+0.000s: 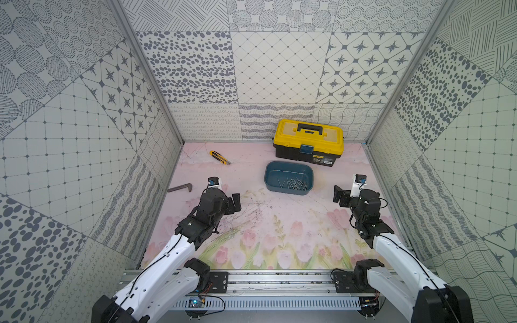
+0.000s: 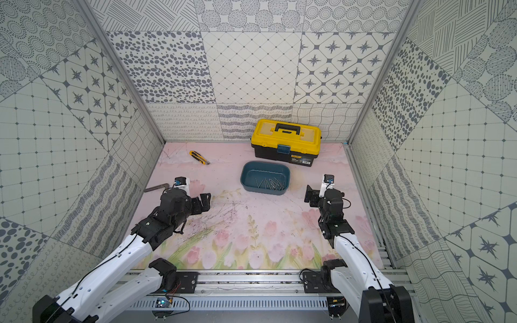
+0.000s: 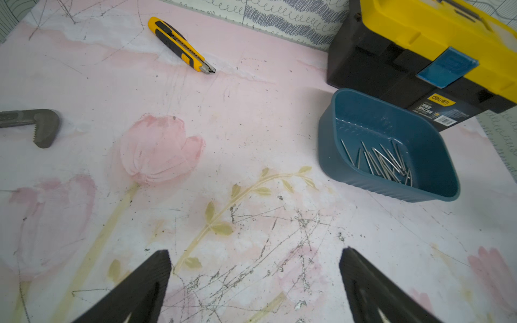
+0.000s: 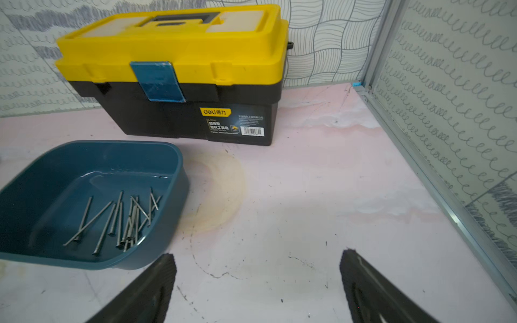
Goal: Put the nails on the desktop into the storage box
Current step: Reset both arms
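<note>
Left end effector (image 3: 256, 250), right end effector (image 4: 258, 252) released; storage box (image 4: 56, 179) nails (image 4: 126, 221), perhaps fifteen, separate only in wrist views

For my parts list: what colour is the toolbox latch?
Blue; the latch shows clearest in the right wrist view.

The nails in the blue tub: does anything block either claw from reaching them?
Nothing visible does. The nails lie in the open-topped storage box, and only bare desktop lies between it and the open left gripper and right gripper.
</note>
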